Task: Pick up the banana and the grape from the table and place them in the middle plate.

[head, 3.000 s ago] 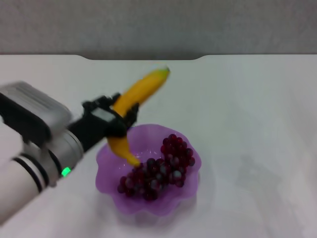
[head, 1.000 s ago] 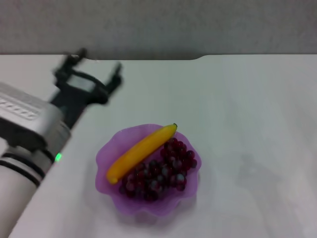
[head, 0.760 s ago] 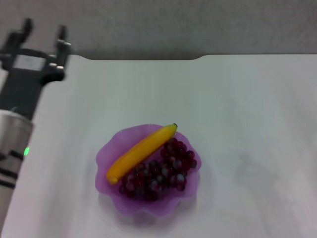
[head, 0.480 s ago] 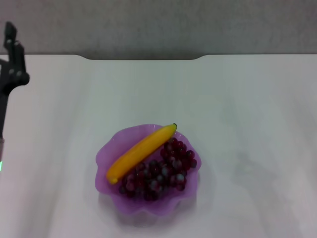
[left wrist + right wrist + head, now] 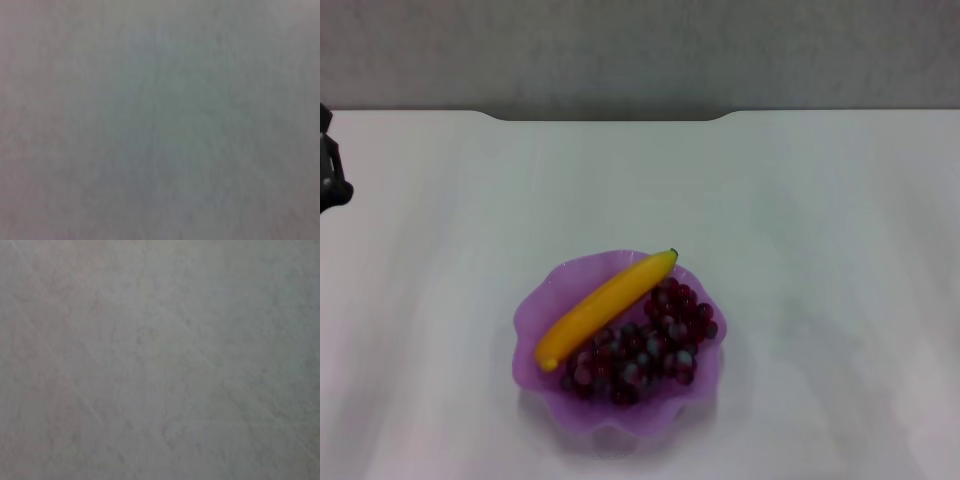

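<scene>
Where the head view reaches its left edge, we note only a sliver of the left gripper (image 5: 330,165), a dark piece cut off by the frame, well apart from the fruit. So little of it shows that we cannot tell whether it is released or clenched. We see no part of the right gripper in any view.

We find the middle plate (image 5: 534,310) on the table (image 5: 820,220), toward the near side and a little left of centre. Its scalloped purple rim is whole all the way round, though the near lip blurs into its own shadow.

We see the banana (image 5: 605,307) lying inside the plate, slanting from near-left to far-right. Its dark tip reaches the far rim and may just overhang it; we cannot settle that from this angle. The near end rests against the plate's inner wall.

We see the grape (image 5: 642,345) bunch in the same plate, on the banana's right, touching it along its length. Single berries are hard to separate, and whatever part of the banana's lower edge sits under them is hidden.

Both wrist views show only a plain, soft grey-white surface; we can make out no object or finger in them.
</scene>
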Action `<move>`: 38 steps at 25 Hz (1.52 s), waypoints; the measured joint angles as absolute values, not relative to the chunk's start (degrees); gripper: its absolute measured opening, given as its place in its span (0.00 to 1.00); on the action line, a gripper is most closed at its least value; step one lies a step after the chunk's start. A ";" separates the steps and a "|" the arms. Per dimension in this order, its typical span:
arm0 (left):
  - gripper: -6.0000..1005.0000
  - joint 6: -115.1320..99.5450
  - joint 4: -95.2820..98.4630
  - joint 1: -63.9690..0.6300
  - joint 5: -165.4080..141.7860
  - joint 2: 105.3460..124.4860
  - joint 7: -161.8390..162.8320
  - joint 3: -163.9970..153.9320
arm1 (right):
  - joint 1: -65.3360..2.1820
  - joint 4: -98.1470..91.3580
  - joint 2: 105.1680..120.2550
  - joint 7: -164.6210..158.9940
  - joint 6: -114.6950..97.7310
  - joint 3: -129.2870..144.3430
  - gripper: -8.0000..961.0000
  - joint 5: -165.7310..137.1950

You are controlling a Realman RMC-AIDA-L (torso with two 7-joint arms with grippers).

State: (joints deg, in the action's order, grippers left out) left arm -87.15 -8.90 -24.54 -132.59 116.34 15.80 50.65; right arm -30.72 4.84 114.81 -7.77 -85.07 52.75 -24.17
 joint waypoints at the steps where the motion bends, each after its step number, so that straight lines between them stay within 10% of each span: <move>1: 0.12 -85.66 -8.08 -25.10 -132.54 116.34 16.30 50.68 | -31.03 4.84 114.78 -7.77 -84.64 52.48 0.01 -24.17; 38: 0.04 -45.25 -5.07 -37.24 -114.53 116.21 13.83 50.78 | -37.77 1.03 114.70 -10.51 -63.98 42.52 0.01 -25.75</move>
State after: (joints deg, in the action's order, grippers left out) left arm -45.25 -5.07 -37.24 -114.53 116.21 13.83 50.78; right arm -37.77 1.03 114.70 -10.51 -63.98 42.52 -25.75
